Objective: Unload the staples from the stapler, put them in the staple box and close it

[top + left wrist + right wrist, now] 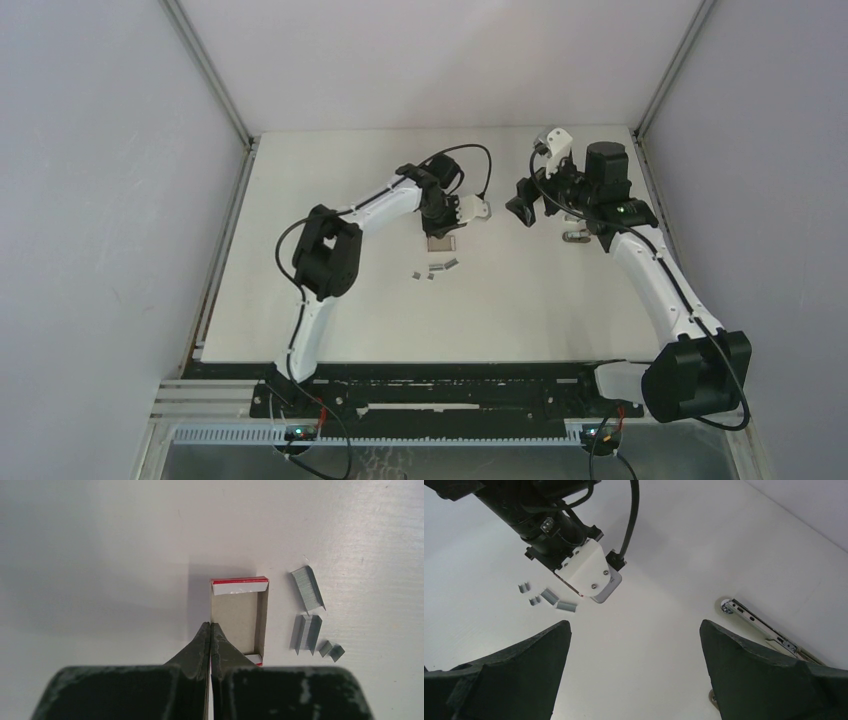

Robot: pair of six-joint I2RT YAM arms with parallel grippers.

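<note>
Fingers of the left gripper (pixel 210 629) are pressed shut at the back wall of an open red-and-white cardboard box (pixel 239 615). Just in front of it, 4 short grey metal staples (pixel 307 587) lie on the white table (pixel 100 555). The right gripper (pixel 635 625) is spread wide, empty, beside a silver metal stapler (pixel 764 630).

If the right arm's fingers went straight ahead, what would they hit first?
Most likely the bare table, between the staples and the stapler; depth is hard to judge.

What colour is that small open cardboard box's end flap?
White with a red edge on the small open cardboard box; left wrist view shows it best.
</note>
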